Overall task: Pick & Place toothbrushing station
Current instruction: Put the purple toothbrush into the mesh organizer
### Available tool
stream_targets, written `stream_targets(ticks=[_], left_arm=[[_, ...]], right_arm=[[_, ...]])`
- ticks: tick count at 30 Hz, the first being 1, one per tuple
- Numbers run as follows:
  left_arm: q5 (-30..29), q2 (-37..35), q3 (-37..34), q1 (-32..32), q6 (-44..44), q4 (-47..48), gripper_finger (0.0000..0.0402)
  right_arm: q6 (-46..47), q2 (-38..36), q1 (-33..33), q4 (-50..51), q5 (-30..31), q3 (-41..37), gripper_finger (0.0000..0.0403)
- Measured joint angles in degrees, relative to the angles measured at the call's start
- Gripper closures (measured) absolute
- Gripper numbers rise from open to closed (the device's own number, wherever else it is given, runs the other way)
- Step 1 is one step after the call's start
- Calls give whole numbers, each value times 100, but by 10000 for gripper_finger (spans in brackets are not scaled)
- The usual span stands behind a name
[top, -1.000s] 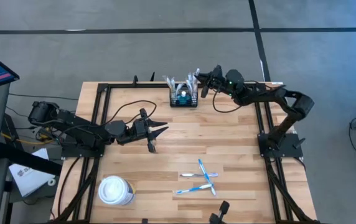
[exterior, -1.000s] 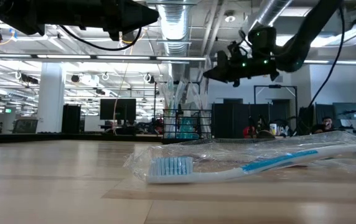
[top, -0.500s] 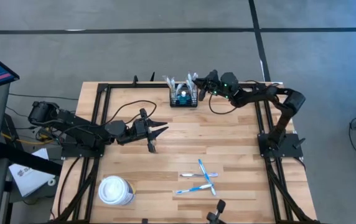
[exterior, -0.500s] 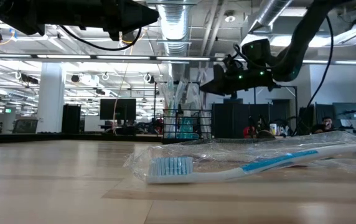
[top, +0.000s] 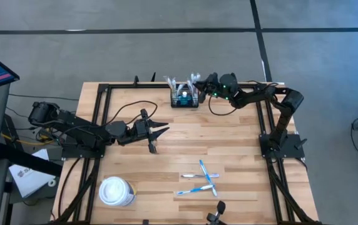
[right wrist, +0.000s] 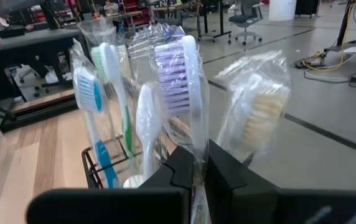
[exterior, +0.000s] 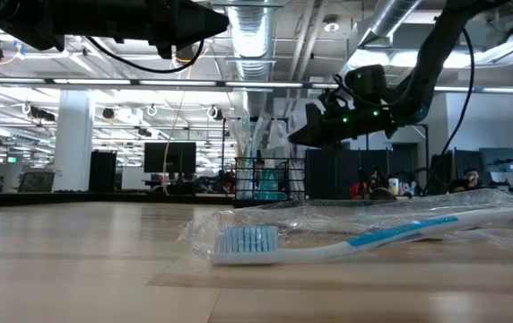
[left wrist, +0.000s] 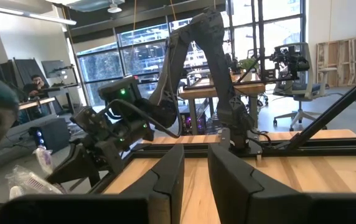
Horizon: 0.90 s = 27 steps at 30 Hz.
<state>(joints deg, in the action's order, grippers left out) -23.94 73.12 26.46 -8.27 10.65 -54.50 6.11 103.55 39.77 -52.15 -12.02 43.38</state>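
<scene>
My right claw (top: 199,88) reaches in at the upper centre of the high view, hard against the right edge of the toothbrushing station (top: 184,98), the black wire-mesh box standing at the far edge of the worktop (top: 229,150). In the right wrist view my fingers (right wrist: 224,171) are pinched nearly closed around a plastic-wrapped toothbrush (right wrist: 179,93) standing in the box; whether they truly grip it, I cannot tell for sure, but they look clenched on the wrapper. My left claw (top: 157,132) waits part open at centre left, well apart. Three loose toothbrushes (top: 203,177) lie lower right, a white lidded cup (top: 116,190) lower left. To do this step well, I judge I should lift straight and slowly, so the crinkled wrapper neither slips nor drags the light box over.
</scene>
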Motion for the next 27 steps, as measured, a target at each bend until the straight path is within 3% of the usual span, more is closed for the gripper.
stream_targets(ticks=[14, 27], left_arm=[[0, 0, 0, 0, 0, 2, 334], [2, 0, 0, 0, 0, 2, 334]], right_arm=[[-48, 334, -76, -162, 65, 15, 392], [39, 358, -70, -29, 18, 0, 356]])
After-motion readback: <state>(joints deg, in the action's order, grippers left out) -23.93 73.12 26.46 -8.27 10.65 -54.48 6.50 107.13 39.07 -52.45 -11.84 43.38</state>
